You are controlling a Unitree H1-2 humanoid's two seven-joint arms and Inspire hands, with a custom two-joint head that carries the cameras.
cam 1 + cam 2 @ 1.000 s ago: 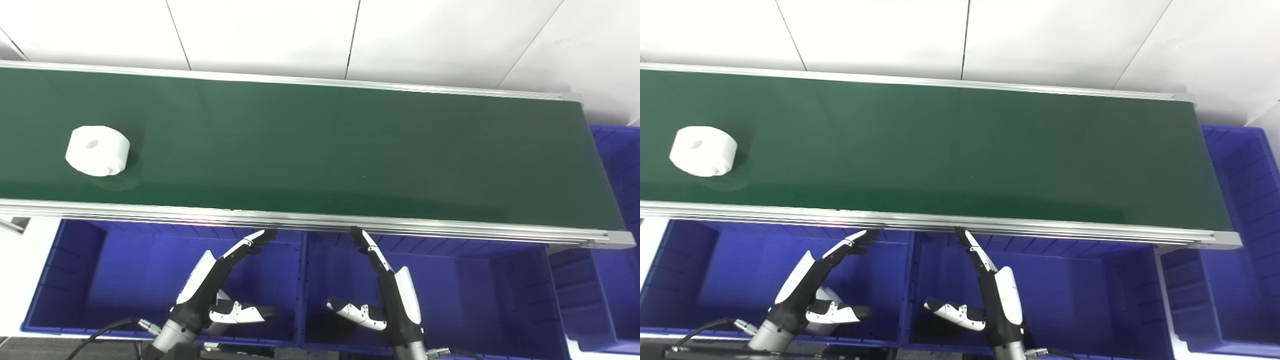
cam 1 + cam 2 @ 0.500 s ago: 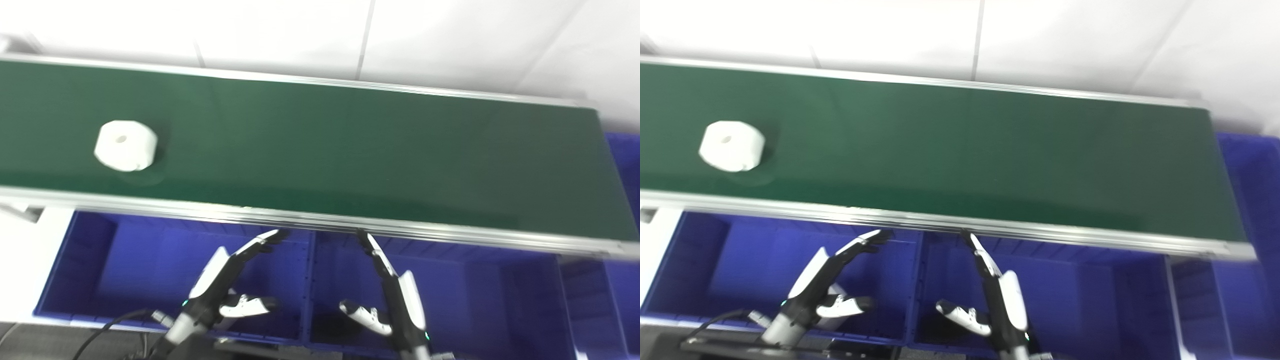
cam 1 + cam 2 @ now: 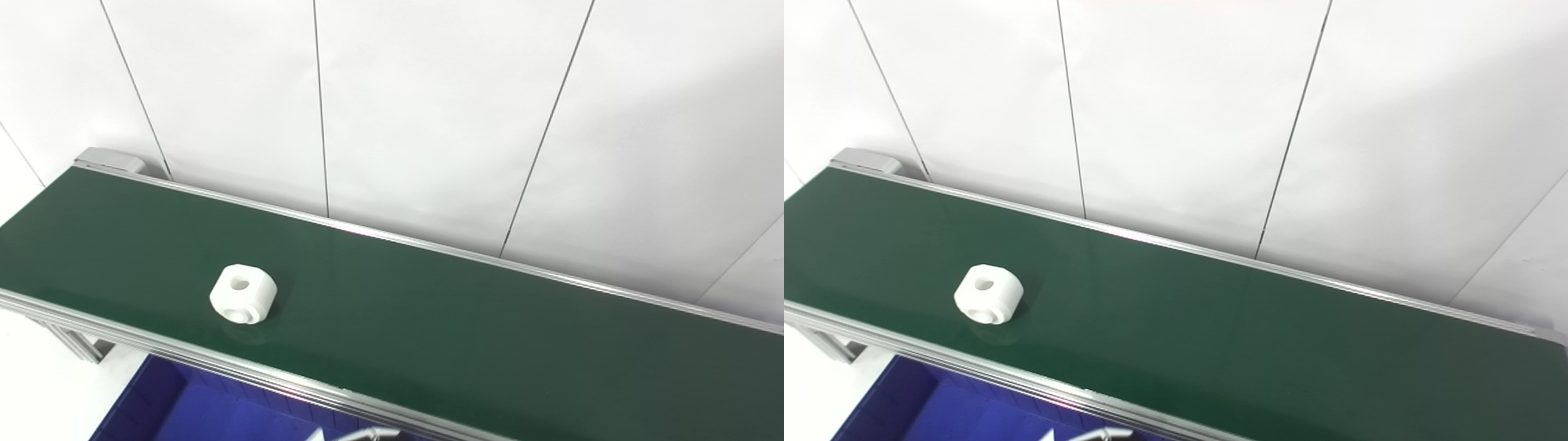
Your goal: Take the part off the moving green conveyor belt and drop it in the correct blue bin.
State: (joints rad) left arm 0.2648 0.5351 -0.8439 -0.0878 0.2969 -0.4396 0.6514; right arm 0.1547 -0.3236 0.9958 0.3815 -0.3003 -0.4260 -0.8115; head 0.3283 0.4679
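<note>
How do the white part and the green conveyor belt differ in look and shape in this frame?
The white part is small and chunky with a round hole through its top; the green conveyor belt is a long, flat strip crossing the whole view. The part is matte white, the belt dark green with a faint sheen. The part has faceted, rounded sides; the belt is edged by straight metal rails. Shared: the part rests directly on the belt, toward its near edge.

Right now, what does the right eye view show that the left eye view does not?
Only the right eye view shows the right end of the green conveyor belt. The left eye view alone adds nothing that I can tell; there the belt runs off the picture's right edge. Both show the white part with its hole up, lying on the belt towards its left end, and a blue bin below the near rail.
</note>
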